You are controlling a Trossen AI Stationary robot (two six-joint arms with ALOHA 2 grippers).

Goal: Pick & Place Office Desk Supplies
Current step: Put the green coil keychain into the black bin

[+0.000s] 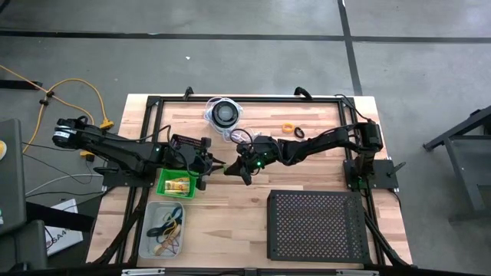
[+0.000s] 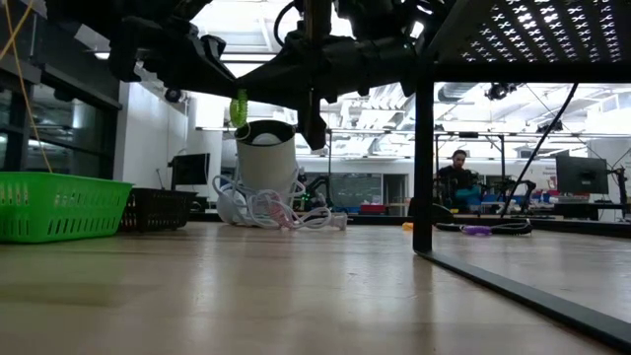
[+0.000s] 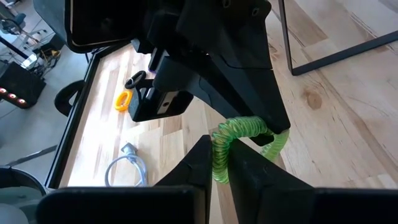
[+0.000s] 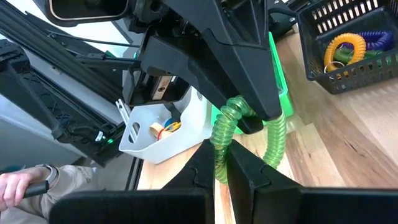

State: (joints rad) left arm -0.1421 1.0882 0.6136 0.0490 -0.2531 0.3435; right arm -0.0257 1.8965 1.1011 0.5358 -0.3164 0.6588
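Observation:
A green coiled ring (image 3: 245,127) hangs in the air above the middle of the table, between my two grippers. My left gripper (image 3: 222,168) comes from the table's left and is shut on one part of the ring. My right gripper (image 4: 221,165) comes from the table's right, tip to tip with the left one (image 1: 229,166), and is shut on another part. In the low view the ring (image 2: 239,108) shows well above the tabletop. My left gripper pinches a stretch of the green coil (image 3: 221,155) between its two fingers. It comes nearly level from the table's left, slanting a little down. The ring is clear of the table, and its other side runs into the right gripper's fingers. My right gripper pinches another stretch of the same coil (image 4: 221,146) between its two fingers, coming nearly level from the table's right. The rest of the loop (image 4: 273,140) curves away beside the fingers, clear of the table.
A green basket (image 1: 163,186), a pale bin with tape and tools and a small black basket (image 1: 190,143) stand at the left. A black perforated tray (image 1: 314,225) lies near right. A black disc with white cord (image 1: 225,115), an orange ring (image 1: 288,128) and a black ring (image 1: 298,133) lie farther back.

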